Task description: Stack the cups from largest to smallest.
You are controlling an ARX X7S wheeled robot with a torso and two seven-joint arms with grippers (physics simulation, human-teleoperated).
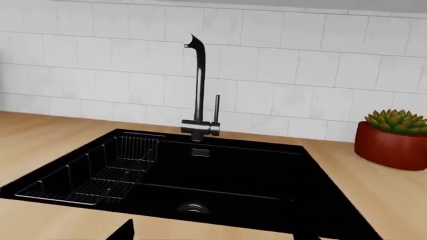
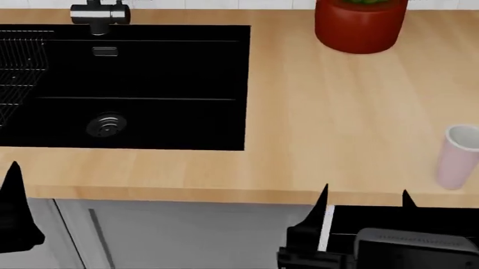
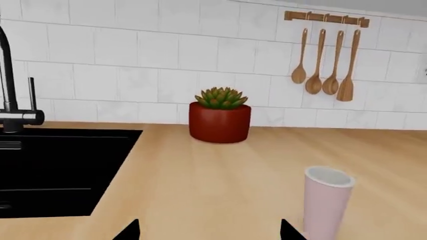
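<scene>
Pink tumbler (image 2: 457, 156) upright on tabletop (image 2: 329, 112) near front edge, right claw (image 2: 365, 197) below that edge — empty, spread apart, left claw (image 2: 13, 168) state unclear.

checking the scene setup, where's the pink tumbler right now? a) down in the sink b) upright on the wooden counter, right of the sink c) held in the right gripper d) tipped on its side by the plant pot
b: the pink tumbler stands upright on the wooden counter, well to the right of the sink, and the right gripper is clear of it.
</scene>
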